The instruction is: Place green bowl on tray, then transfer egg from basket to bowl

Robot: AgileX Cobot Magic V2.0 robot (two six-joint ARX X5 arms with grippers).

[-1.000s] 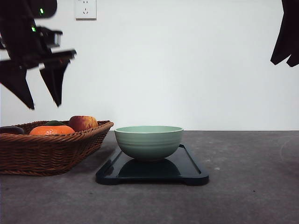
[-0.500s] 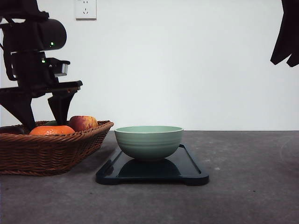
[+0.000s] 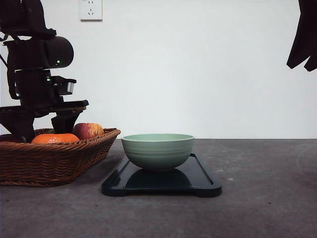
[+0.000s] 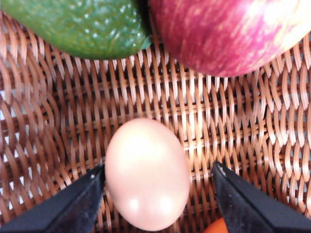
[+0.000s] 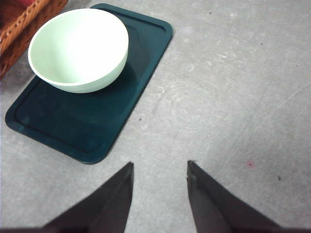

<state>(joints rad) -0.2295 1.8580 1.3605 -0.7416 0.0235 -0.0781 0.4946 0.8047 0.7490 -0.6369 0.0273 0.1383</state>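
The green bowl (image 3: 158,150) (image 5: 79,49) stands upright on the dark tray (image 3: 198,179) (image 5: 92,131) at the table's middle. To the left lies the wicker basket (image 3: 49,158) (image 4: 194,111). My left gripper (image 3: 42,130) (image 4: 158,194) reaches down into the basket, open, its fingers (image 4: 73,204) on either side of the pale egg (image 4: 147,173) lying on the weave. Whether the pads touch the egg is unclear. My right gripper (image 5: 159,194) hangs open high above the table, right of the tray, holding nothing.
In the basket a red apple (image 3: 88,130) (image 4: 223,34), an orange (image 3: 54,139) and a green avocado (image 4: 73,26) lie close to the egg. A wall socket (image 3: 90,10) sits on the white wall. Grey tabletop (image 5: 233,97) spreads right of the tray.
My left arm has come down from above the basket into it, so that its fingers now reach below the rim. The right arm, bowl and tray have stayed still.
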